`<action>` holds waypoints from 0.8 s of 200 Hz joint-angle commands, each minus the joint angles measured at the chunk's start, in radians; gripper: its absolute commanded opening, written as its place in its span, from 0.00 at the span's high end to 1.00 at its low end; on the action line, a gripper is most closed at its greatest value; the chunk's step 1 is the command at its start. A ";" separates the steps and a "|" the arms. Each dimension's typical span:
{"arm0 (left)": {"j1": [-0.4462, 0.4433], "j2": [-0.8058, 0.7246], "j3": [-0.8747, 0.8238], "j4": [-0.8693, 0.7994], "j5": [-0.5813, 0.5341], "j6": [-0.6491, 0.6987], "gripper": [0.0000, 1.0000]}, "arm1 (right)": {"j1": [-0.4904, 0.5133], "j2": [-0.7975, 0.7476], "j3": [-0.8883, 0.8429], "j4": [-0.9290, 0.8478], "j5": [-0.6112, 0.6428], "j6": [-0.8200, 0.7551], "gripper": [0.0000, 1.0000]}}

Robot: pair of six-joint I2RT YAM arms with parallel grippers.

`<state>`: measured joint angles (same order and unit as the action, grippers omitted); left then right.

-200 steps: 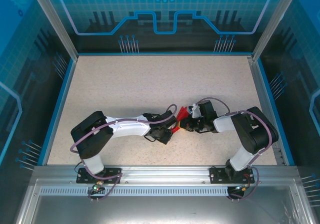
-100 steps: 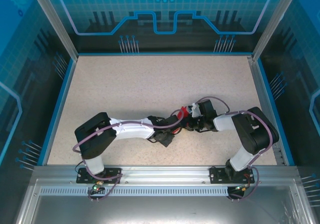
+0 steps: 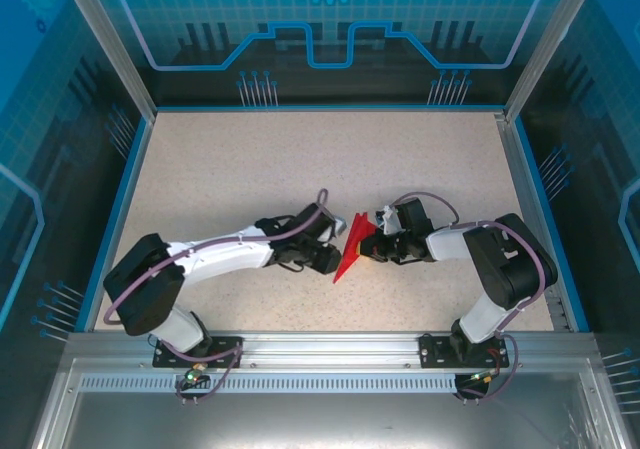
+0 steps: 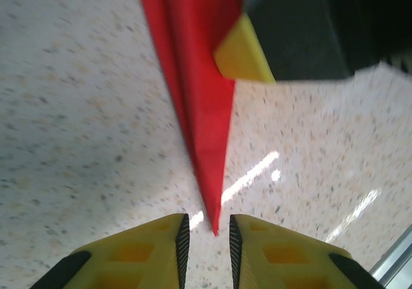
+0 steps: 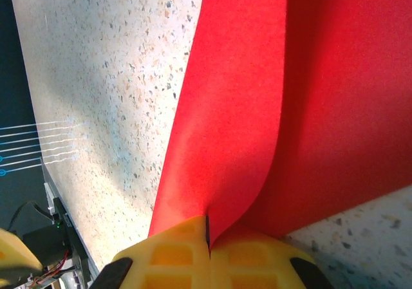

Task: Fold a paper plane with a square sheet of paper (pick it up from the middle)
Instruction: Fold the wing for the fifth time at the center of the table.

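The right gripper [image 5: 207, 230] pinches the light, floppy, bright red paper plane [image 3: 352, 249]; the left gripper [image 4: 206, 236], slightly apart, should grab its middle fold.

There is one red paper plane [image 3: 350, 254]. There are two robot arms, the left arm [image 3: 215, 257] and the right arm [image 3: 500, 259]. Each arm has one tool, so two tools: the left tool [image 4: 206, 237] and the right tool [image 5: 207, 241]. There is one surface [image 3: 250, 169].
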<state>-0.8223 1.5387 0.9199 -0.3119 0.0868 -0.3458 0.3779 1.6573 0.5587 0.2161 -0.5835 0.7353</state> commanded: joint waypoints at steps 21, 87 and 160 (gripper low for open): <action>0.036 0.060 -0.032 0.118 0.146 -0.088 0.78 | -0.009 0.015 0.032 -0.041 -0.004 -0.027 1.00; 0.035 0.170 -0.021 0.155 0.181 -0.073 0.81 | -0.008 0.012 0.042 -0.060 0.001 -0.030 1.00; 0.028 0.227 -0.019 0.145 0.188 -0.037 0.82 | -0.008 0.033 0.055 -0.054 -0.006 -0.014 1.00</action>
<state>-0.7876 1.7470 0.9001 -0.1692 0.2527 -0.4129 0.3779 1.6714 0.5941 0.1749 -0.5842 0.7242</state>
